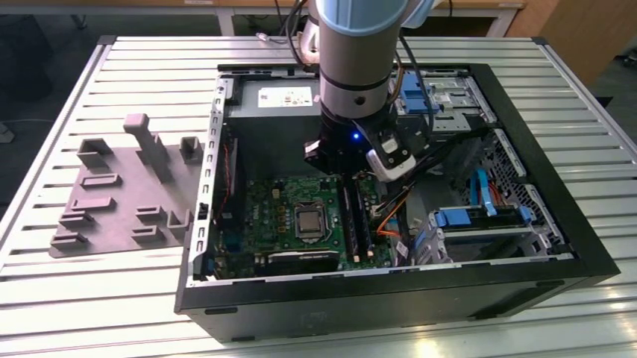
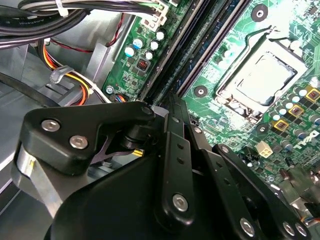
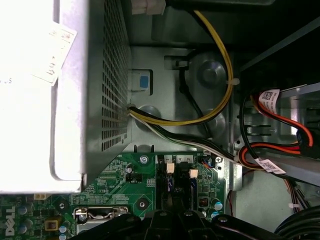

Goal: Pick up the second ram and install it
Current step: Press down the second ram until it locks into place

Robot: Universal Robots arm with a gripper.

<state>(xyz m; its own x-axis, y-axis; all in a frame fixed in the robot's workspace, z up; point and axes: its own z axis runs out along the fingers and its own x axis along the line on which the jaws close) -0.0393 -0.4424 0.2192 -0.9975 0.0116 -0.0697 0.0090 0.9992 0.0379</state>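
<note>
**Gripper low over the memory slots**

Over the green board (image 1: 298, 220) inside the open computer case (image 1: 557, 246), the gripper (image 1: 344, 168) hangs at the far end of the long black slots (image 1: 353, 216), close to the power-supply box (image 1: 283, 97). In the exterior view those slots run from the gripper's tip toward the case's front wall, alongside the processor socket (image 1: 310, 222).

The second ram looks to be the dark stick (image 2: 200, 55) lying lengthwise in the slot channel ahead of the black linkage in the second wrist view; it may be seated or only resting there, and the angle is too poor to say which. Its long axis follows the slots, so it runs straight away from the fingertips rather than across them.

The jaws are closed, and nothing is plainly clamped between them.

On the exterior view's left, the grey plastic tray (image 1: 110, 201) sits on the slatted table (image 1: 60, 298), well apart from the arm, with no stick lying on its raised blocks.
</note>
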